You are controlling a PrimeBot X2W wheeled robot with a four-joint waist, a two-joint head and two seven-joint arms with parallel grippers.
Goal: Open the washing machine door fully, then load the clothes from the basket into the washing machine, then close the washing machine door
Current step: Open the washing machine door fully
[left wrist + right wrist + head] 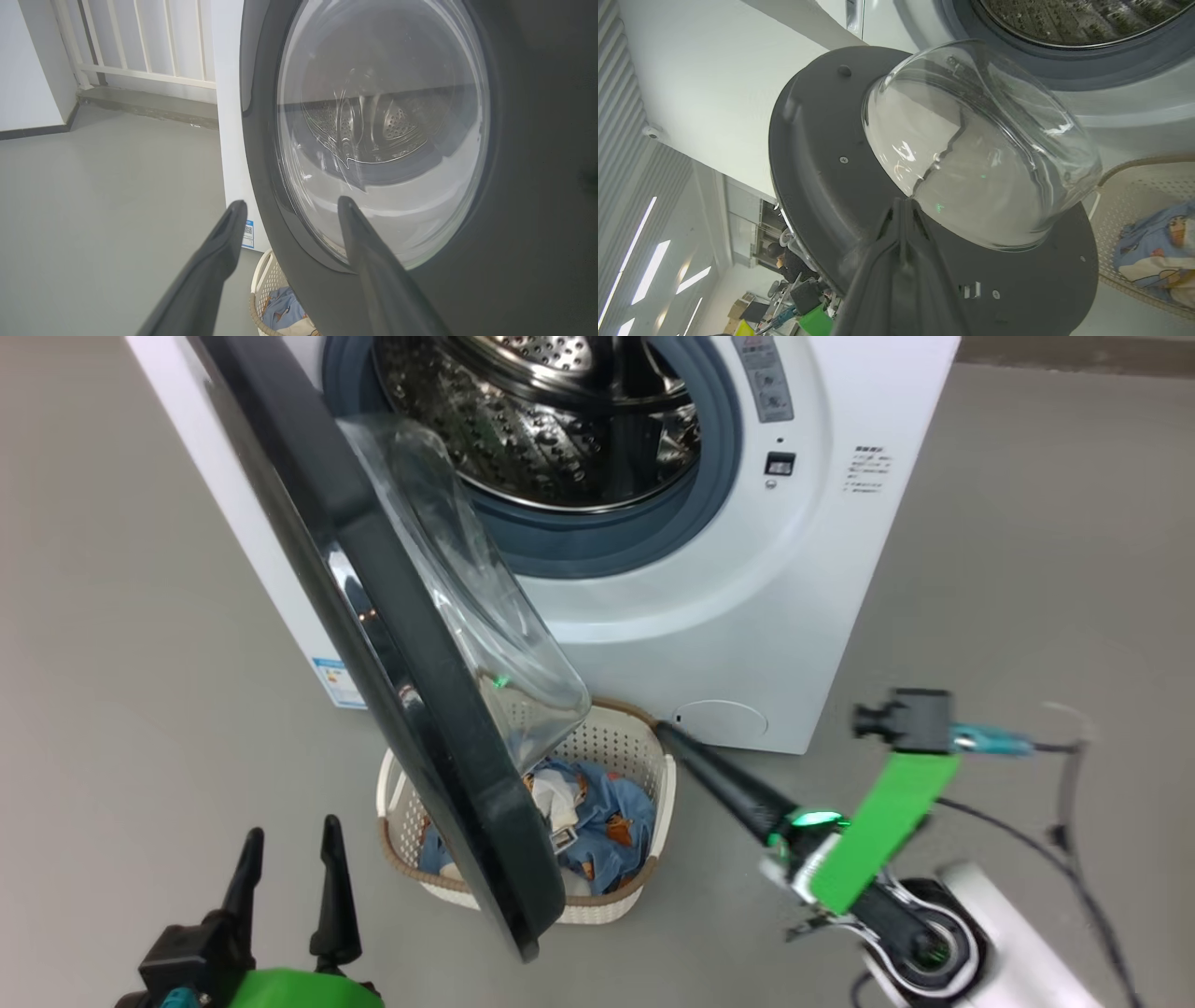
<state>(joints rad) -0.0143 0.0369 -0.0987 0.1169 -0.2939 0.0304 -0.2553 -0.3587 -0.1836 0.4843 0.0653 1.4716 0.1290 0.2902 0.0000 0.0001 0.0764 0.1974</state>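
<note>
With right gripper (pixel 901 207) shut on nothing and left gripper (pixel 290 831) spread idle, I move the right arm away from the open washing machine door (pixel 401 709), quickly.

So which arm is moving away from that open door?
Right, probably: right claw, shut, points at the round black-rimmed door's inner face beside its clear glass bowl; the open left claw faces the outer side.

I seem to be driving the rig in a robotics lab or test hall. The washing machine (pixel 747 616) stands by itself on a bare, smooth grey floor (pixel 140 709), with a laundry basket (pixel 616 737) set in front of it. Around it I see plain white walls (pixel 28 60), a white railing (pixel 149 77), long strip lights (pixel 650 273) on a high ceiling, and in the background a cluttered corner of gear and boxes (pixel 784 298).
</note>
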